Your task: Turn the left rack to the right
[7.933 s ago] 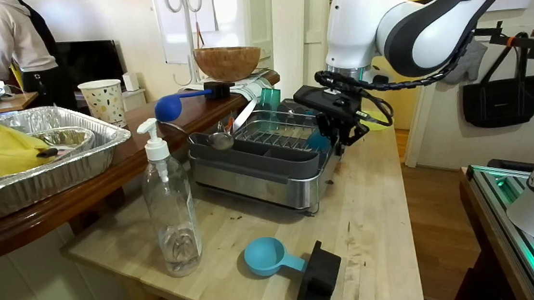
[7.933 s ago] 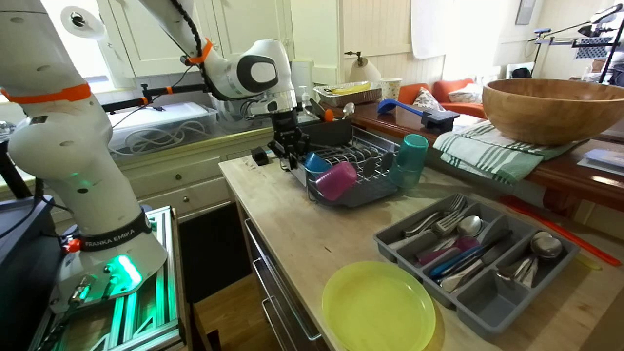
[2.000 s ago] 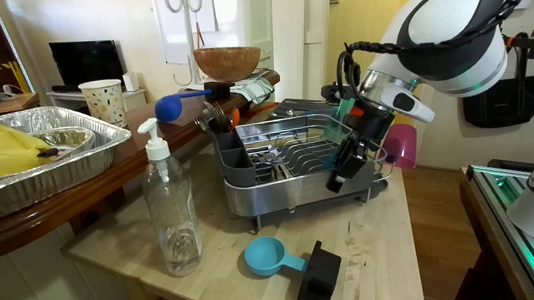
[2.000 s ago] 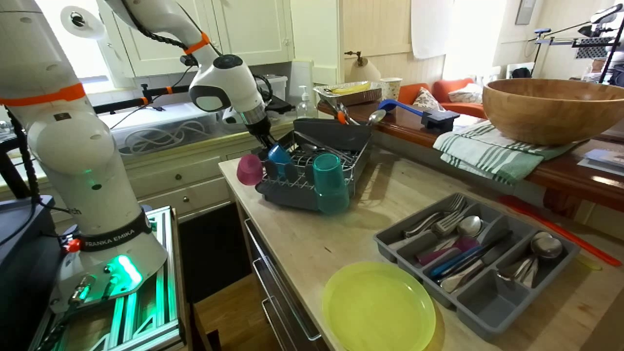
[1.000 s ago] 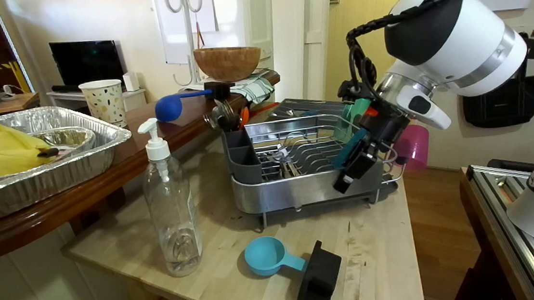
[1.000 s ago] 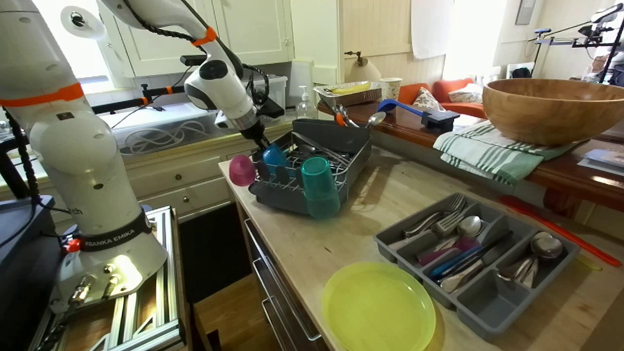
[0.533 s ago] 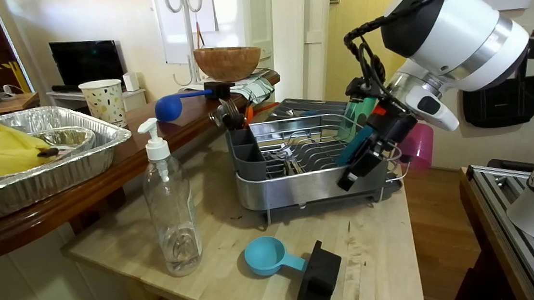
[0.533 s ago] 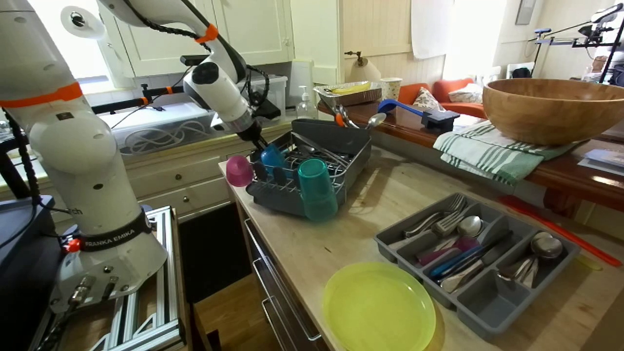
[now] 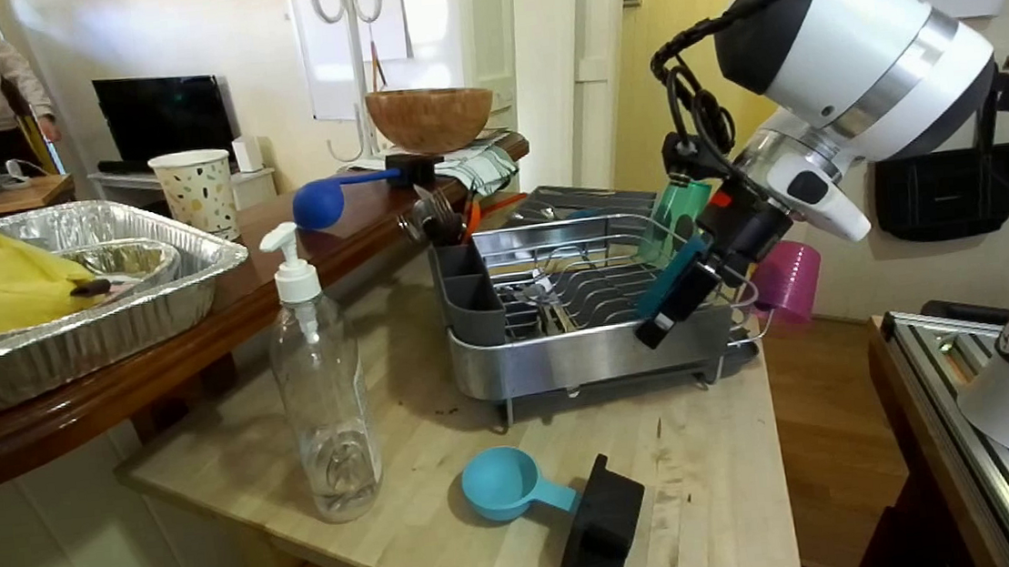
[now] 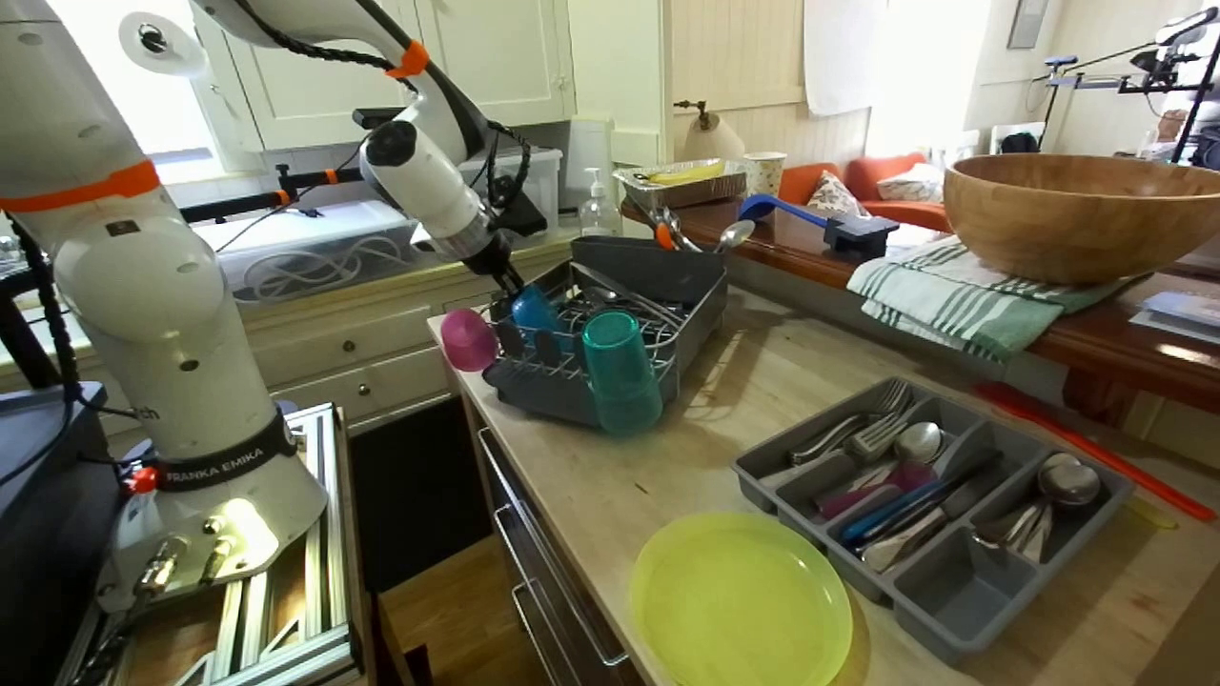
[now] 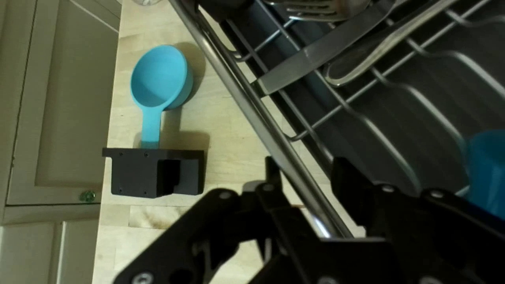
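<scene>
The left rack, a silver wire dish rack on a grey tray base, stands at an angle on the wooden counter in both exterior views (image 9: 548, 366) (image 10: 562, 393). A teal cup (image 10: 621, 372) and a pink cup (image 10: 468, 339) hang on its outer end; a blue cup (image 9: 673, 278) is inside. My gripper (image 9: 653, 333) is tilted at the rack's long side, near the blue cup; it also shows in an exterior view (image 10: 515, 286). In the wrist view the gripper (image 11: 305, 163) is open, its fingers on either side of the rack's metal rim (image 11: 252, 114). The left fingertip is close to the rim.
A soap bottle (image 9: 330, 427) and a blue measuring cup with a black block (image 9: 604, 531) lie near the rack. A yellow plate (image 10: 742, 605) and a grey cutlery tray (image 10: 963, 591) are further along the counter. A foil pan (image 9: 106, 327) sits on the ledge.
Since the oldest frames the rack has rotated on the counter, its grey cutlery holder and cups swinging round. It slid slightly until half a second ago. My gripper has since risen a little.
</scene>
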